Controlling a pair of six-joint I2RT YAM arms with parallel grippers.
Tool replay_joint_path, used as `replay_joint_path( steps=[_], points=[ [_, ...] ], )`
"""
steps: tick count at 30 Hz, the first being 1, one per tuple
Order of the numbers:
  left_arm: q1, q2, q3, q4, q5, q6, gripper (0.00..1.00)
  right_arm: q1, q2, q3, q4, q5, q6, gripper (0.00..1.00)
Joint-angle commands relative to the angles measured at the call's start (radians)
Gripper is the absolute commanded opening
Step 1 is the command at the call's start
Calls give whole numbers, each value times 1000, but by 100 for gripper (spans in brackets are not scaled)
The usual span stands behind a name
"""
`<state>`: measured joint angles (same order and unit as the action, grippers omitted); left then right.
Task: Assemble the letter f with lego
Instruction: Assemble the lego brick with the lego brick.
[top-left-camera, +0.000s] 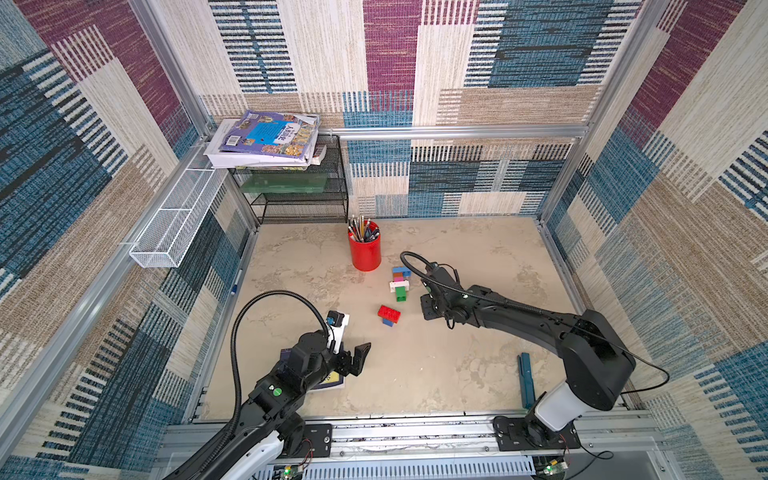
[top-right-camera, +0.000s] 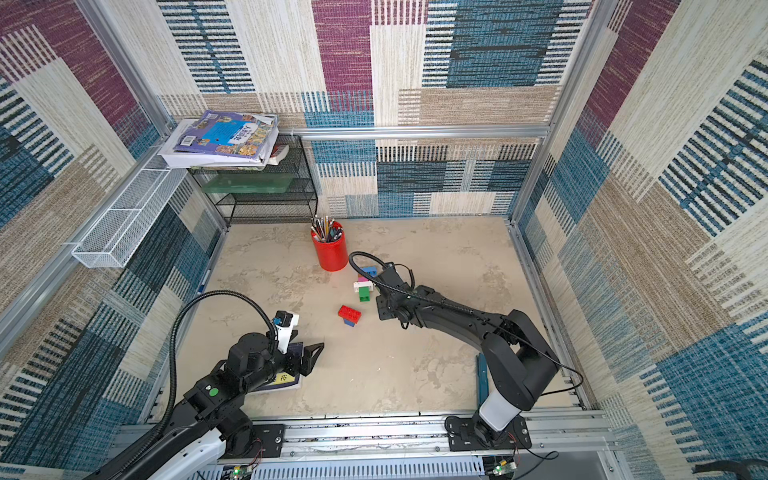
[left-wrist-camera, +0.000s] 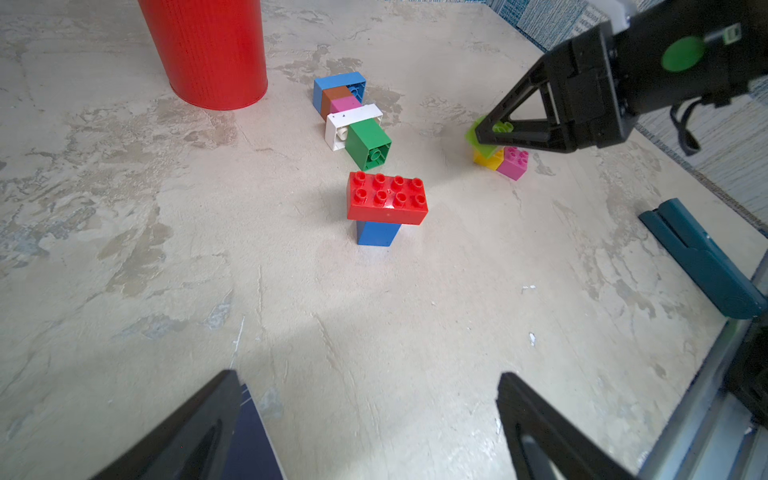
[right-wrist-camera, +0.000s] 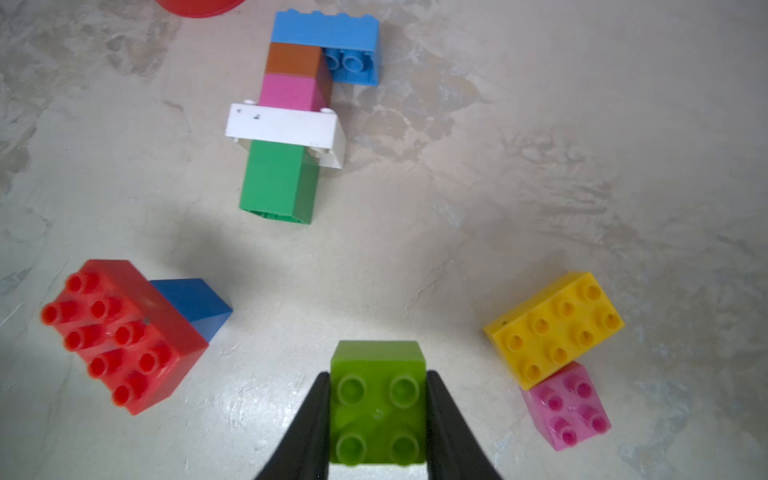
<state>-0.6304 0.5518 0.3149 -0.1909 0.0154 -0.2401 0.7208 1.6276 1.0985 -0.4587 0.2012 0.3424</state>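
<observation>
Right gripper (right-wrist-camera: 378, 376) is pinching the lime brick (right-wrist-camera: 378, 415) — any tilt risking bad seating on the far stack (right-wrist-camera: 286, 124); left gripper (left-wrist-camera: 368, 374) is hanging spread.

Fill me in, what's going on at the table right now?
The right pincer is shut on a lime brick. The left pincer hangs open, holding nothing. The half-built letter, a row of blue, brown, pink, white and green bricks, lies on the table. A red brick atop a blue one and a yellow-pink pair sit nearby.

Both top views high, looking down on whole table (top-left-camera: 415, 374), wrist views close, sharing the lego (left-wrist-camera: 368, 143).
</observation>
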Motion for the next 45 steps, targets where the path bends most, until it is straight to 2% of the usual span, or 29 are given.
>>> replay_joint_path(
  steps=[1, 7, 13, 19, 30, 45],
  points=[
    [1, 3, 34, -22, 20, 13, 99, 5, 31, 86, -73, -79, -131, 29],
    [0, -8, 87, -94, 13, 42, 99, 32, 131, 275, -182, -135, -272, 29],
    [0, -13, 40, -62, 2, 47, 99, 67, 232, 436, -285, -171, -374, 28],
    [0, -58, 16, -51, 3, 46, 99, 99, 309, 533, -352, -179, -459, 27],
    [1, -83, 0, -45, -6, 41, 99, 117, 340, 571, -372, -222, -552, 28],
    [1, -47, 7, -36, -10, 39, 99, 127, 347, 540, -295, -244, -580, 28]
  ],
)
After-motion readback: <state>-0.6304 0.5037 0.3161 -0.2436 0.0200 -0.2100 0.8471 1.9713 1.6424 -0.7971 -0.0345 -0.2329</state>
